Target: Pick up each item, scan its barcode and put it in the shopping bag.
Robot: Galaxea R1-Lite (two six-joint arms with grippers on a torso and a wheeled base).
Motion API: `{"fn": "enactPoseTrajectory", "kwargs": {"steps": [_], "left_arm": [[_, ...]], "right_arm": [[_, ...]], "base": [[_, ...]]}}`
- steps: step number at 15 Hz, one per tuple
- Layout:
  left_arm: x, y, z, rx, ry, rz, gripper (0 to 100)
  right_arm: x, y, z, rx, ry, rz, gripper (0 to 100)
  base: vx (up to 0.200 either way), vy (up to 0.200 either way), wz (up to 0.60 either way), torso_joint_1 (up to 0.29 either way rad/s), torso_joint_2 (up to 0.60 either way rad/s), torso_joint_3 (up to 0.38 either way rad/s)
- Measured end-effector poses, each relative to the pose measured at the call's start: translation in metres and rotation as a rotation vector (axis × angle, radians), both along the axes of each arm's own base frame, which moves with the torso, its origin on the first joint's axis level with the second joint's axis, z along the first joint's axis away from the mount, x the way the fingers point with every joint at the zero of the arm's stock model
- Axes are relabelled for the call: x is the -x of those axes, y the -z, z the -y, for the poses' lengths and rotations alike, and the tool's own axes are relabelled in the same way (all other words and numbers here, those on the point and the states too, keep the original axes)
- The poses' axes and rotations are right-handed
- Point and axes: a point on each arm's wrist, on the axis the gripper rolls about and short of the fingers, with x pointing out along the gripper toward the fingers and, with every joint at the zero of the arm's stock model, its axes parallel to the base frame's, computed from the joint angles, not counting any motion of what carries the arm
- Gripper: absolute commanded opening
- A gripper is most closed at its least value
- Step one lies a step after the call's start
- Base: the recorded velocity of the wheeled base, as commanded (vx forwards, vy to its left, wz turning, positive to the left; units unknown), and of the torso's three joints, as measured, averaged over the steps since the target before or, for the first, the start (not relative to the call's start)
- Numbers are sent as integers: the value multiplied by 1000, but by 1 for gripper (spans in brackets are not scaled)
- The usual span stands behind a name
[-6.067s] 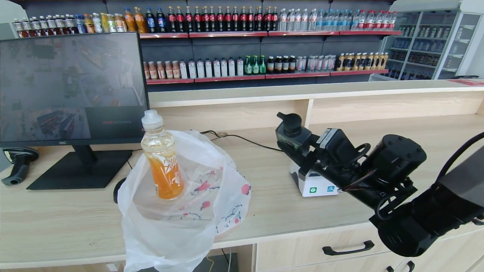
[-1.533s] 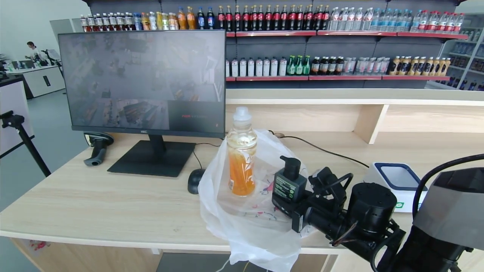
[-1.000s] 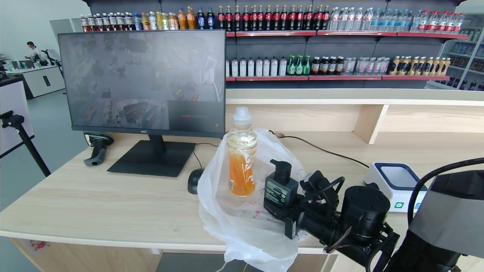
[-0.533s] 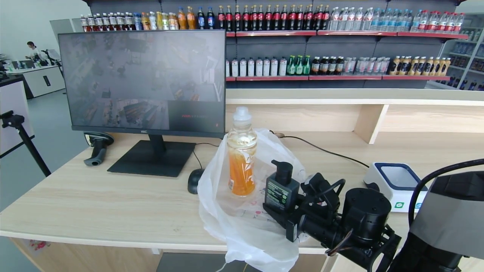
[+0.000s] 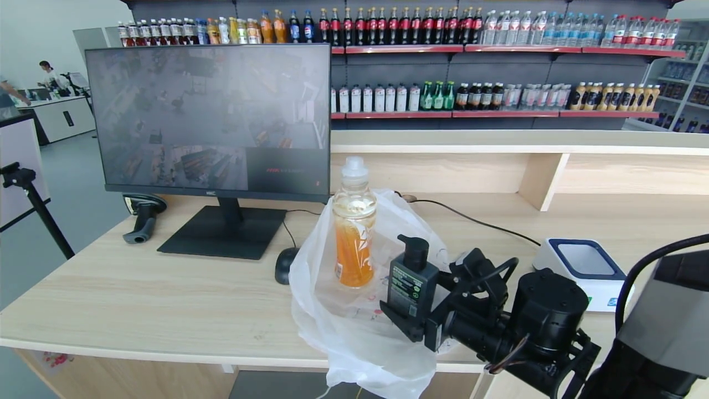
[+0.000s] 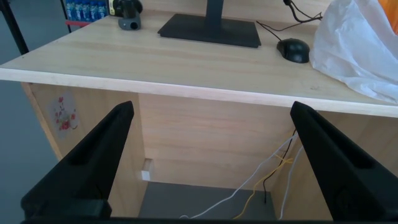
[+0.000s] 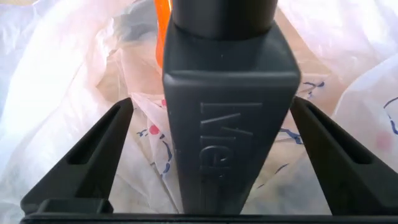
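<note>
The dark pump bottle (image 5: 409,277) stands upright between the right gripper's (image 5: 409,310) jaws, over the open shopping bag (image 5: 327,310) on the worktop (image 5: 166,299). The jaws are spread wide rather than pressed to it, and bag plastic shows in a gap on one side of the bottle. The near jaw hides its base. An orange drink bottle (image 5: 352,233) stands in the bag just behind. The left gripper (image 6: 211,107) hangs low before the worktop's front edge, jaws apart.

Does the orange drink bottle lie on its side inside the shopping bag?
No, the orange drink bottle stands upright inside the shopping bag, with its cap pointing up.
</note>
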Motion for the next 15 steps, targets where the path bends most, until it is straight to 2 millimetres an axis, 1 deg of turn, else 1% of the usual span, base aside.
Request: {"fn": "enactPoseTrajectory", "kwargs": {"steps": [2, 4, 5, 6, 9, 11, 13, 14, 15], "left_arm": [[0, 0, 0, 0, 0, 0, 100], [0, 0, 0, 1, 0, 0, 100], [0, 0, 0, 0, 0, 0, 100], [0, 0, 0, 0, 0, 0, 100], [0, 0, 0, 1, 0, 0, 100], [0, 0, 0, 1, 0, 0, 100], [0, 0, 0, 1, 0, 0, 100], [0, 0, 0, 1, 0, 0, 100], [0, 0, 0, 1, 0, 0, 100]], "right_arm": [[6, -8, 9, -8, 14, 10, 100], [16, -22, 24, -22, 37, 32, 100], [23, -29, 34, -30, 54, 44, 100], [33, -36, 48, -38, 81, 56, 100], [67, -63, 94, -105, 191, 106, 100], [92, -73, 117, -135, 262, 98, 100], [124, -73, 136, -109, 309, 33, 100], [139, -68, 142, -83, 322, -10, 100], [160, -61, 150, -54, 333, -51, 100]], "base": [[0, 0, 0, 0, 0, 0], [0, 0, 0, 0, 0, 0], [0, 0, 0, 0, 0, 0], [0, 0, 0, 0, 0, 0], [0, 0, 0, 0, 0, 0], [0, 0, 0, 0, 0, 0], [0, 0, 0, 0, 0, 0], [0, 0, 0, 0, 0, 0], [0, 0, 0, 0, 0, 0]]}}
